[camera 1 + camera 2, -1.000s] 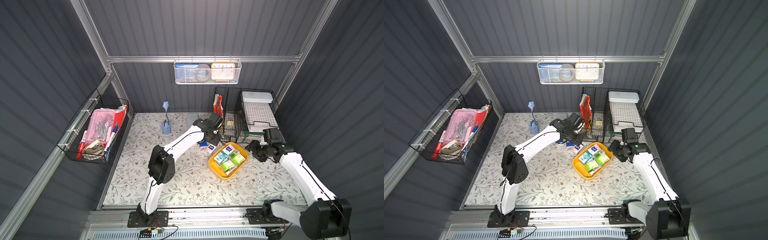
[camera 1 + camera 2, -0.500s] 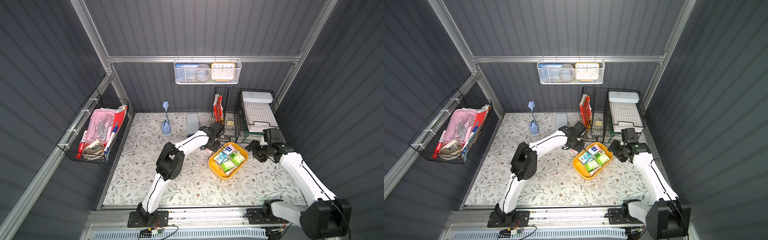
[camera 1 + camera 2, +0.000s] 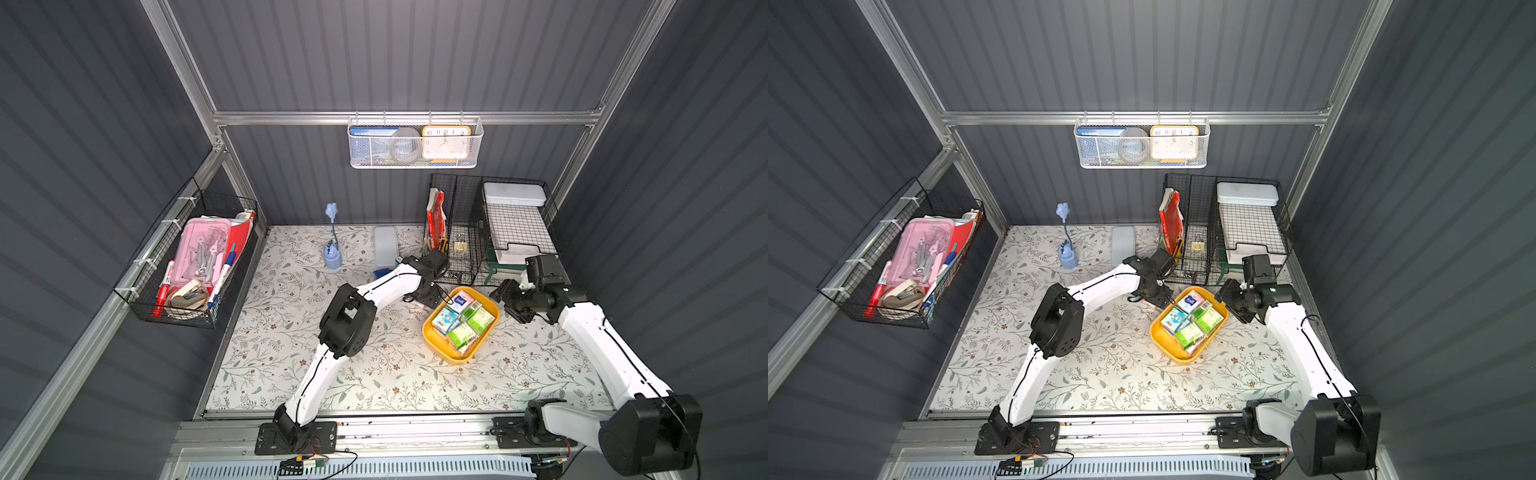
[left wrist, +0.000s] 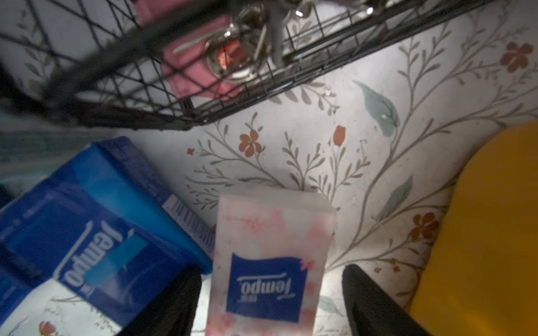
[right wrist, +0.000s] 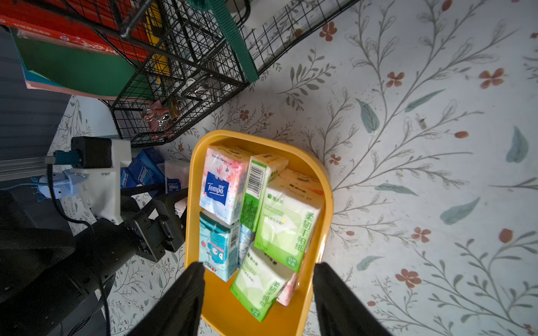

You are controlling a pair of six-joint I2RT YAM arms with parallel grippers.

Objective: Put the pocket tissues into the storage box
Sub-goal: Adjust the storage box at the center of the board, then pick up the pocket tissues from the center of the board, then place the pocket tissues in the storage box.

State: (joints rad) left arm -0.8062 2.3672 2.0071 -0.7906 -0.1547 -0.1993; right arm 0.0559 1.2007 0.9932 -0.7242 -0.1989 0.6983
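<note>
Swung down from beside the black wire basket (image 3: 457, 216) a second ago, the left tool (image 4: 270, 272) is now held wide open around a pink-and-white packet (image 4: 273, 229) lying on the desk (image 3: 270, 353), just beside the storage box (image 3: 451, 357) on the side toward the desk's left edge. Other pocket tissues (image 3: 461, 320) are packed inside. The right tool (image 5: 257, 265) is held open at the box's end

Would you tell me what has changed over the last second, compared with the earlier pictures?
The left gripper came forward and down from beside the wire baskets to the storage box; its open jaws now straddle a pink-and-white tissue packet on the table, not yet gripped. The right gripper, open at the box's edge, stayed put; the box and the packets inside it shifted slightly.
</note>
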